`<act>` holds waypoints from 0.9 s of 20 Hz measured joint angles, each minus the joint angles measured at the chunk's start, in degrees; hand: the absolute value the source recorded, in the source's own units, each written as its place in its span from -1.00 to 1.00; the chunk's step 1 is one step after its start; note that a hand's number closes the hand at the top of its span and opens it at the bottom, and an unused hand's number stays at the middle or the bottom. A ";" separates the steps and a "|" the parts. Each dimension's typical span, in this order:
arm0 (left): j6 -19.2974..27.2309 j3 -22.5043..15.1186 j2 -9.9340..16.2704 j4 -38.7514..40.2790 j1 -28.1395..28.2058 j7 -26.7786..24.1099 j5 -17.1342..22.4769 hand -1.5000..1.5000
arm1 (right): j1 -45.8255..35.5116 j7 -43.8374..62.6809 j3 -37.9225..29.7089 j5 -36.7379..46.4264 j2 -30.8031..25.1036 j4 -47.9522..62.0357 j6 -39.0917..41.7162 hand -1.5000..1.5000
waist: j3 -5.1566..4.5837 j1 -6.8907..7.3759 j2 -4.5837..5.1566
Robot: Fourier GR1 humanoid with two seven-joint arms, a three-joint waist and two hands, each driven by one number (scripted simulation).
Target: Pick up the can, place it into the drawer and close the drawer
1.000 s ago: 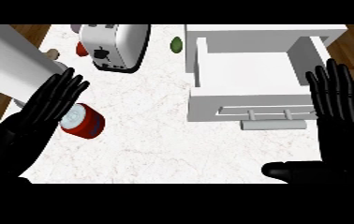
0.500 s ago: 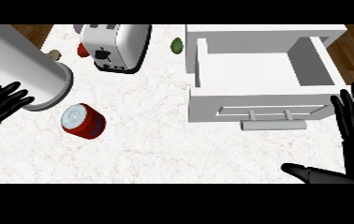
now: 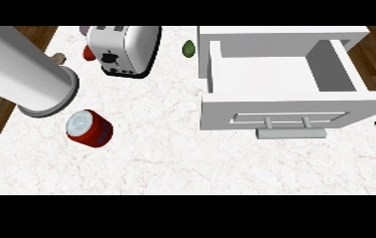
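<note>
The red can (image 3: 89,127) with a pale lid stands on the white marble counter (image 3: 161,157) at the left. The white drawer (image 3: 220,113) is pulled open at the right, and nothing lies inside it. Its grey handle (image 3: 290,132) points toward me. Neither hand shows in the head view. A thick grey cylinder stands at the upper left, and its round base rests on the counter just above and left of the can. Nothing touches the can.
A silver toaster (image 3: 125,50) stands at the back left, with a small red thing (image 3: 88,53) and a beige item (image 3: 57,58) beside it. A green object (image 3: 189,48) lies between the toaster and the drawer. The counter's left edge meets wooden floor.
Both black hands have left the view, the right one dropping out at the lower right. The left forearm is out of view too. The can and drawer have not moved.
</note>
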 measured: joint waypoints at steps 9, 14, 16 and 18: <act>-0.44 -7.06 4.97 8.73 -3.80 7.78 13.84 -1.00 | 5.89 -2.61 -5.60 -5.24 -0.64 -1.31 5.88 -1.00 | 0.03 -0.04 -0.06; 0.69 -11.39 5.17 9.92 -5.84 12.45 19.31 -1.00 | 6.32 -3.01 -8.36 -7.30 -0.85 -0.74 8.06 -1.00 | 0.03 0.06 -0.05; 1.32 -12.50 4.19 10.31 -6.77 13.86 19.67 -1.00 | 6.53 -3.19 -9.67 -8.43 -1.24 -0.09 9.44 -1.00 | 0.03 0.08 -0.04; 2.25 -13.14 3.60 9.24 -6.61 15.14 20.38 -1.00 | 8.51 -3.67 -10.67 -9.02 -0.80 -0.97 11.16 -1.00 | 0.03 0.14 -0.08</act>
